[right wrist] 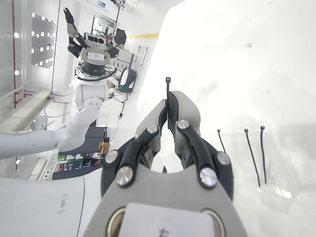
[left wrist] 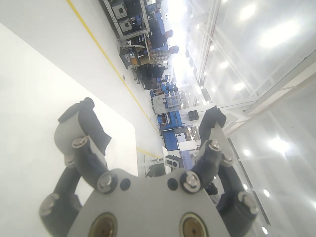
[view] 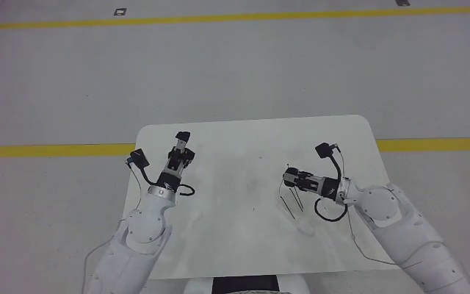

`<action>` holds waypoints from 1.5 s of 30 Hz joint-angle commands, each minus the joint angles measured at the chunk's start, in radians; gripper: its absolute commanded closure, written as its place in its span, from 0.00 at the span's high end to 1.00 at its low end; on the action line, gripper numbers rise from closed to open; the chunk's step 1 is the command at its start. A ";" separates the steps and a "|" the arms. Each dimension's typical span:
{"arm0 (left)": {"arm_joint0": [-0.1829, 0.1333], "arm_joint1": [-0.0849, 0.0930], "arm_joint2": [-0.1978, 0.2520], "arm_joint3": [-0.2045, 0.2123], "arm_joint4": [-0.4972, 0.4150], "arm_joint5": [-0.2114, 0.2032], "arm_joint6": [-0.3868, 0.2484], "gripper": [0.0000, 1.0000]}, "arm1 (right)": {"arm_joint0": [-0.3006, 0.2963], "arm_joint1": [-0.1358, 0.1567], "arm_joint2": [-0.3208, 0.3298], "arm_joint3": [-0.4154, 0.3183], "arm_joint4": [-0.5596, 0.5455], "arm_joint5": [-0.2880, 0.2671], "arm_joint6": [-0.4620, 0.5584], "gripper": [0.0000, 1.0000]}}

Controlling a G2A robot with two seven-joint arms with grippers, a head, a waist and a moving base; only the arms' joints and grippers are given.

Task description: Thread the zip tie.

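Above the right side of the table [view: 242, 147], with your right hand [right wrist: 169, 102] clamped on the black zip tie [right wrist: 168, 87] and its head protruding past the fingertips [right wrist: 182, 99], bring the open, empty left hand [left wrist: 150, 108] across, take the tail, and feed it squarely into the head.

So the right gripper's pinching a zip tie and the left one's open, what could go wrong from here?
The right gripper pinches the zip tie with its head and a length of tail sticking out, so the open left gripper has some tail to catch. The thin tie could twist or slip in that pinch. Three spare ties lie on the table nearby and could be knocked.
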 commanded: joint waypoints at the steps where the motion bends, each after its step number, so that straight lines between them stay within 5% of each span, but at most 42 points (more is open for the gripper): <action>1: -0.010 -0.001 0.021 -0.013 0.040 -0.037 -0.015 1.00 | 0.001 -0.004 -0.007 -0.003 0.007 0.017 -0.016 0.00; 7: -0.085 -0.018 0.156 0.034 0.353 -0.132 0.069 1.00 | 0.019 -0.022 -0.022 0.010 0.101 0.072 -0.093 0.00; 12: -0.148 -0.041 0.266 0.098 0.487 -0.162 0.151 1.00 | 0.015 -0.033 -0.020 0.021 0.166 0.106 -0.149 0.00; 15: -0.175 -0.055 0.314 0.135 0.548 -0.144 0.218 1.00 | 0.023 -0.040 -0.031 0.030 0.178 0.119 -0.146 0.00; 28: -0.182 -0.055 0.326 0.125 0.576 -0.164 0.196 1.00 | 0.022 -0.040 -0.031 0.030 0.180 0.120 -0.149 0.00; 31: -0.217 -0.044 0.335 0.141 0.845 -0.158 0.134 1.00 | 0.027 -0.048 -0.034 0.032 0.226 0.150 -0.167 0.00; 38: -0.238 -0.025 0.354 0.146 1.255 -0.159 0.104 1.00 | 0.046 -0.062 -0.043 0.046 0.279 0.206 -0.168 0.00; 40: -0.243 -0.022 0.359 0.147 1.345 -0.141 0.116 1.00 | 0.053 -0.065 -0.048 0.055 0.292 0.221 -0.148 0.00; 45: -0.243 -0.022 0.358 0.147 1.355 -0.129 0.123 1.00 | 0.056 -0.066 -0.048 0.059 0.293 0.222 -0.145 0.00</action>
